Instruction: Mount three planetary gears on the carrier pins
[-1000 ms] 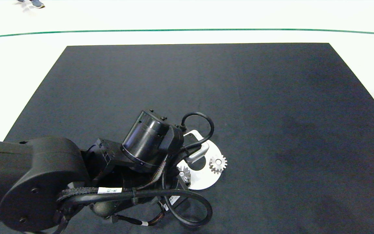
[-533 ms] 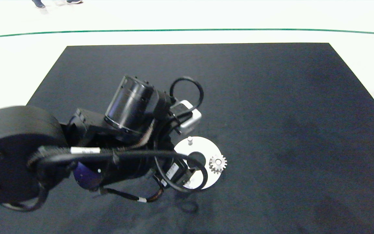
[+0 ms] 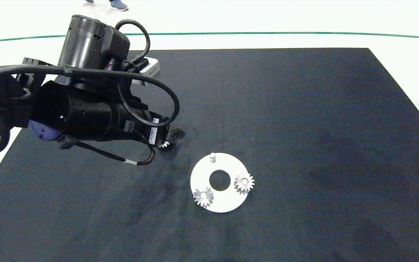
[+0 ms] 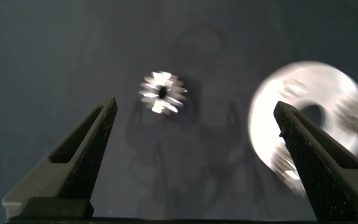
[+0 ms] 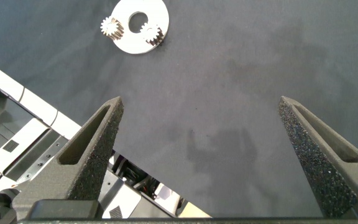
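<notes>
Left gripper (image 4: 194,155) spread wide, hovering over a loose planetary gear (image 4: 163,93) lying on the black mat (image 3: 304,109). Further right, white disc (image 3: 227,203) carrying two seated gears (image 3: 203,197) (image 3: 244,182) and one bare carrier pin (image 3: 212,157). Right gripper (image 5: 201,155) spread open, well apart.

We see two gears (image 3: 203,197) seated on the white disc (image 3: 227,205); left gripper (image 3: 169,138) sits up-left of it, over a third gear (image 3: 164,145).

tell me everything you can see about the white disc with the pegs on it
The white disc is a flat ring with a large round centre hole, lying on the dark mat. Two of its pegs carry shiny silver toothed gears; the third peg stands bare and upright on the far side. Nothing grips it: the left gripper is open above a loose gear beside it.
</notes>
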Robot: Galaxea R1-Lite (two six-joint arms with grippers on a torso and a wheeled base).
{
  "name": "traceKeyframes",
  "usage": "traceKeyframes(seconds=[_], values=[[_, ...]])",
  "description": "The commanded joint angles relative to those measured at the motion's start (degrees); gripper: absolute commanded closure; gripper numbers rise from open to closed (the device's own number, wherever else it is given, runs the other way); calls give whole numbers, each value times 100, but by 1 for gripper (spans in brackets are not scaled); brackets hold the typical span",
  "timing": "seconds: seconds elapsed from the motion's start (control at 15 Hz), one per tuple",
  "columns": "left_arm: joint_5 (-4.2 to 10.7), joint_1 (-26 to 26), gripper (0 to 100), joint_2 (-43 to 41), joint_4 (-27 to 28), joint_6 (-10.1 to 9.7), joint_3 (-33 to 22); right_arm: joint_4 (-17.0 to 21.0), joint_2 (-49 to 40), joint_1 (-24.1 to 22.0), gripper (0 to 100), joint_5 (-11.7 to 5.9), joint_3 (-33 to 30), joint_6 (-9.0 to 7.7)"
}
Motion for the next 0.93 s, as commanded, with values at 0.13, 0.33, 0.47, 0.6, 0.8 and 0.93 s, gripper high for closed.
traceKeyframes(seconds=[0.13, 0.33, 0.47, 0.6, 0.8, 0.93], values=[[26, 124, 0, 352, -222, -1, 99, 25, -39, 2, 0, -9, -9, 1], [26, 133, 0, 492, -380, 43, 64, 25, -48, 2, 0, -9, -18, 1], [26, 168, 0, 572, -380, 43, 99, 25, -48, 2, 0, -9, -18, 1], [26, 176, 0, 624, -380, 34, 143, 25, -48, 2, 0, -9, -9, 1], [35, 185, 0, 747, -406, 34, 143, 25, -39, 2, 0, -9, -9, 1], [44, 185, 0, 800, -415, 34, 152, 25, -30, 2, 0, -9, -9, 1]])
